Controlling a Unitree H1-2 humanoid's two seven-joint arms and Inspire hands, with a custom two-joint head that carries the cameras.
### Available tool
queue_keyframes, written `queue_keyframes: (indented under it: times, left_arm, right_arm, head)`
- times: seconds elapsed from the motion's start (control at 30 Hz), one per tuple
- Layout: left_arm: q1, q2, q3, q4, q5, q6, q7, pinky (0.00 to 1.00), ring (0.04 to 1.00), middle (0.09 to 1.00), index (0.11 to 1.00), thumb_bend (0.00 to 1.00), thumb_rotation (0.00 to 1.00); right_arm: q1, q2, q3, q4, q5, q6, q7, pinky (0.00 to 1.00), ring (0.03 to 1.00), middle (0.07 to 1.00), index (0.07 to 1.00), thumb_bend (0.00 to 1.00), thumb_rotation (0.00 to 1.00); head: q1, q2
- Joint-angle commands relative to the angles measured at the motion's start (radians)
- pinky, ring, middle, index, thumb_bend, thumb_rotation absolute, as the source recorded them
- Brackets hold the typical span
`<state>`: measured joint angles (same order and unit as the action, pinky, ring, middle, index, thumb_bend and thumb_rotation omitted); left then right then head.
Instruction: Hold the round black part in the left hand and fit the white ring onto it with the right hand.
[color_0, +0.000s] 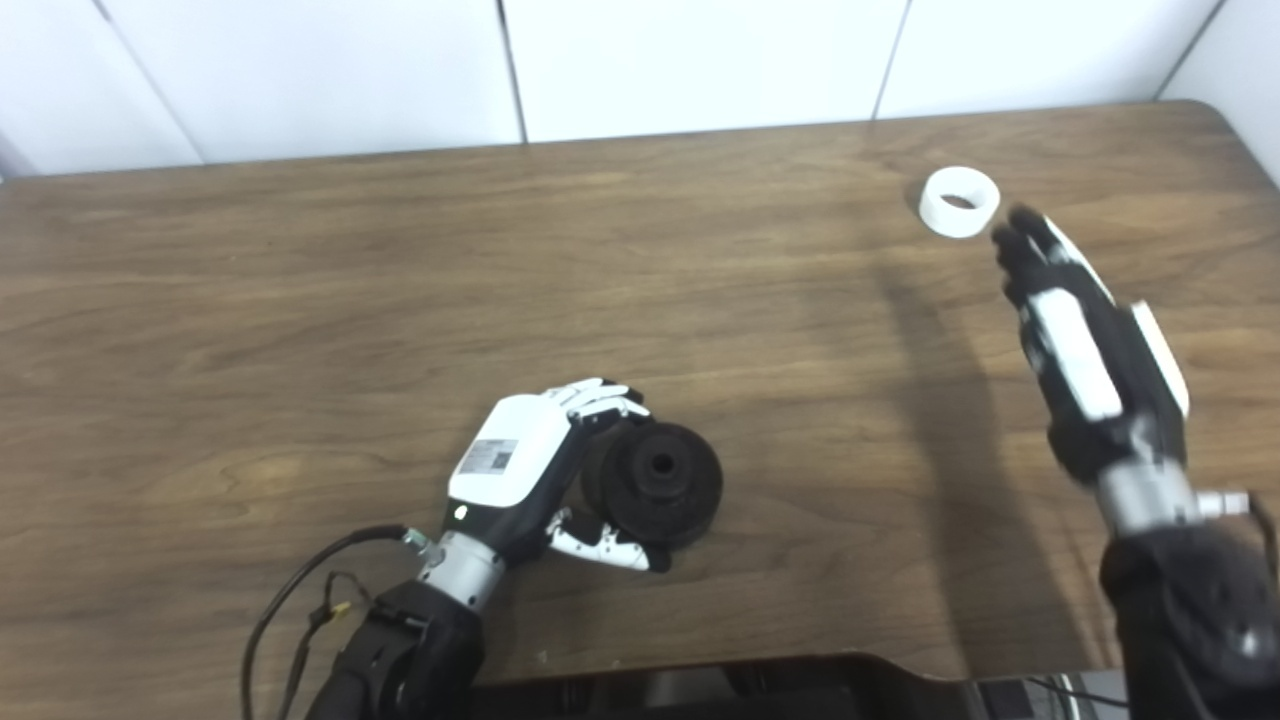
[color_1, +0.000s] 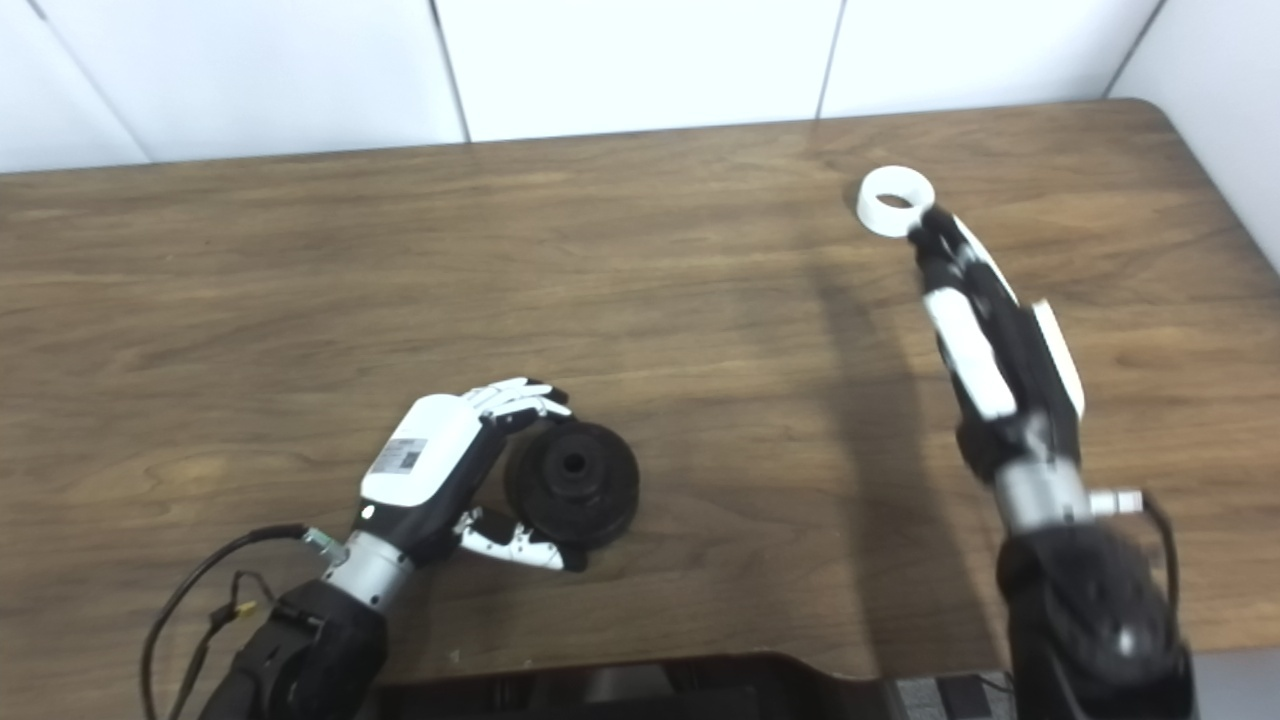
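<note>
Round black part (color_0: 655, 483) (ribbed, holed centre) cupped by left hand (color_0: 520, 460)

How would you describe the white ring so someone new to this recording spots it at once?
Start at the wooden table and go to its far right corner. There, flat on the wood just beyond the right robot hand, lies the white ring. It is the only white loose part; the other part, near the left robot hand, is black.
</note>
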<state>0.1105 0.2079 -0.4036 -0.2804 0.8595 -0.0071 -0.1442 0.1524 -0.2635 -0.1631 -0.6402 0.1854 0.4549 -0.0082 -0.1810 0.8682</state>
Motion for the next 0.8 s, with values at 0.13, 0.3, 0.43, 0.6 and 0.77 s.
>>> queue_keyframes:
  times: [0.13, 0.3, 0.43, 0.6, 0.77]
  left_arm:
    - [0.000, 0.020, 0.017, 0.040, 0.011, 0.031, -0.029, 0.82, 0.869, 0.820, 0.486, 0.52, 0.06]
    - [-0.003, 0.012, 0.018, 0.054, 0.010, 0.018, -0.011, 0.80, 0.862, 0.815, 0.487, 0.52, 0.06]
    - [-0.001, 0.007, 0.015, 0.053, 0.018, 0.026, -0.008, 0.79, 0.863, 0.818, 0.487, 0.52, 0.06]
    - [0.009, 0.006, 0.014, 0.055, 0.026, 0.018, 0.006, 0.80, 0.862, 0.818, 0.487, 0.52, 0.06]
    - [0.016, 0.003, 0.011, 0.062, 0.031, 0.015, 0.022, 0.81, 0.866, 0.818, 0.486, 0.52, 0.06]
  right_arm:
    - [-0.103, -0.159, 0.045, 0.010, -0.122, 0.015, -0.007, 1.00, 0.998, 0.977, 0.903, 0.73, 0.45]
    - [-0.213, -0.271, 0.046, 0.124, -0.249, 0.015, 0.102, 0.98, 0.977, 0.964, 0.896, 0.77, 0.37]
    - [-0.320, -0.307, 0.028, 0.245, -0.349, 0.015, 0.203, 0.95, 0.965, 0.959, 0.876, 0.79, 0.32]
    - [-0.433, -0.318, 0.028, 0.374, -0.545, 0.015, 0.327, 0.87, 0.928, 0.936, 0.869, 0.81, 0.31]
    - [-0.524, -0.339, 0.057, 0.487, -0.656, 0.015, 0.380, 0.93, 0.957, 0.941, 0.871, 0.82, 0.29]
  head:
    - [-0.029, -0.011]
    - [-0.029, -0.017]
    - [-0.039, -0.026]
    - [-0.041, -0.040]
    - [-0.032, -0.058]
